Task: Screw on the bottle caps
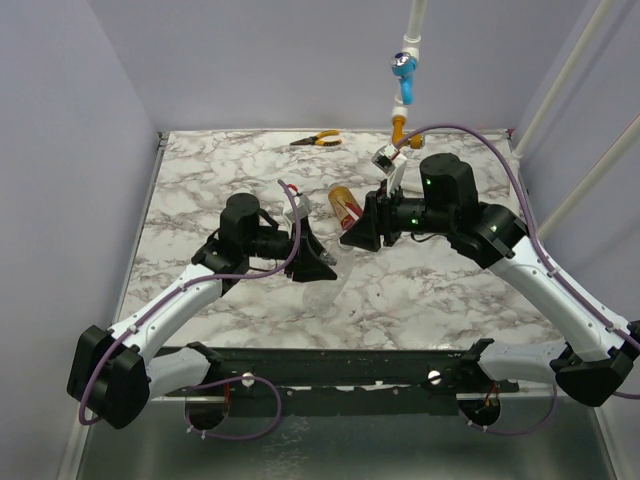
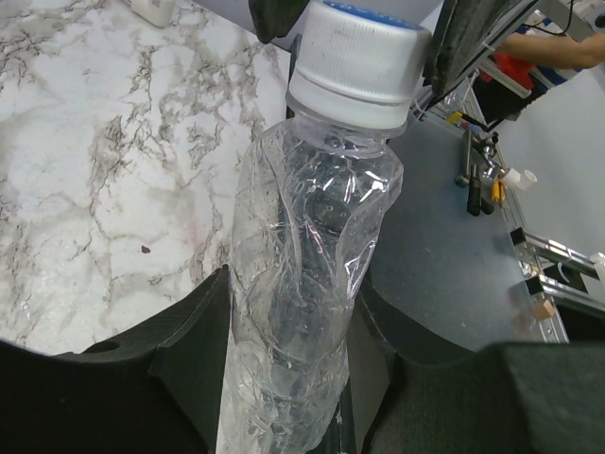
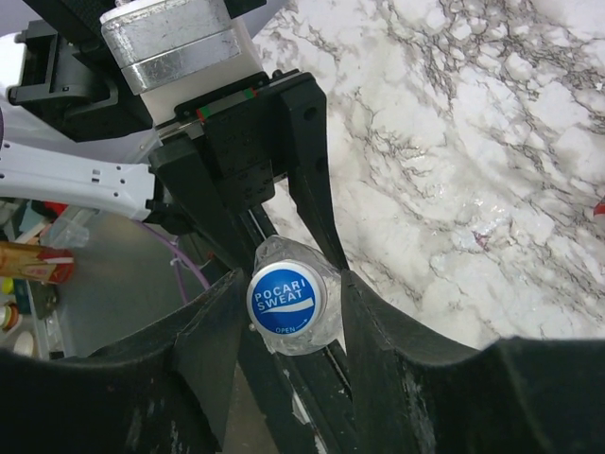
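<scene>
My left gripper [image 2: 293, 288] is shut on a clear, crumpled plastic bottle [image 2: 307, 284], held off the table with its neck toward the right arm. A bottle cap [image 3: 286, 298], white-sided with a blue printed top, sits on that neck [image 2: 357, 71]. My right gripper [image 3: 291, 282] straddles the cap: one finger lies against its side, the other stands a sliver away. In the top view the two grippers [image 1: 312, 262] [image 1: 358, 232] meet nose to nose mid-table. A second small bottle [image 1: 343, 203] with a red label and amber contents lies on the marble behind them.
Orange-handled pliers [image 1: 318, 139] lie near the table's far edge. A light-blue valve handle with an orange fitting [image 1: 403, 68] hangs on a white pipe at the back right. Lilac walls close in the marble table [image 1: 200, 180] on three sides.
</scene>
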Robot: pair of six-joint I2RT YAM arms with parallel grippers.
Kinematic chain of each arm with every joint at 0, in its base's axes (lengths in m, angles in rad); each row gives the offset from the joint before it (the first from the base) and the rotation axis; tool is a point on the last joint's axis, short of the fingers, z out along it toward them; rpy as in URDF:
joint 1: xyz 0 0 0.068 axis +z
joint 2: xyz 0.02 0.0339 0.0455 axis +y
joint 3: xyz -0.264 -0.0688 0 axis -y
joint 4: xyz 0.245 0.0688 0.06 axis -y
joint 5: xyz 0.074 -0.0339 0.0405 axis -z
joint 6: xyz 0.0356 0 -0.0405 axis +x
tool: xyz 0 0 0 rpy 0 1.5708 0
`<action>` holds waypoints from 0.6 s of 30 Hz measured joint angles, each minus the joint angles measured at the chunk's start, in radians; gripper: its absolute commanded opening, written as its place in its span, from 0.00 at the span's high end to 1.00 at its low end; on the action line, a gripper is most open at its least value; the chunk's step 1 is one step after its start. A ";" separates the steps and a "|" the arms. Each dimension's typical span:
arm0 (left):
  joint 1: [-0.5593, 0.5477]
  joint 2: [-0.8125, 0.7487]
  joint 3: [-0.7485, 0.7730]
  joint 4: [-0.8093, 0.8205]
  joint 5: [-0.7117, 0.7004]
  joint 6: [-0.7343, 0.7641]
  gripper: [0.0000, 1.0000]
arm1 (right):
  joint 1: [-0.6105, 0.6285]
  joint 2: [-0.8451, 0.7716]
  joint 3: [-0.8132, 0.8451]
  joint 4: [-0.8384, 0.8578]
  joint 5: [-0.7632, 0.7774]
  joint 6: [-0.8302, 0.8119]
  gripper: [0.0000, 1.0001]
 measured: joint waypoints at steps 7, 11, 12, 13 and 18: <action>0.000 0.000 0.000 0.009 0.000 0.000 0.96 | 0.000 0.000 0.000 -0.010 -0.015 0.001 0.51; 0.000 0.000 0.000 0.015 0.000 -0.002 0.96 | 0.000 0.000 0.000 -0.011 -0.017 0.001 0.60; 0.000 0.000 0.000 0.015 0.000 -0.003 0.96 | 0.000 0.000 0.000 -0.011 -0.018 0.003 0.63; 0.000 0.000 0.000 0.016 0.000 -0.003 0.96 | 0.000 0.000 0.000 -0.011 -0.018 0.006 0.66; 0.000 0.003 0.000 0.021 0.000 -0.009 0.96 | 0.000 0.001 0.000 -0.013 -0.019 0.013 0.80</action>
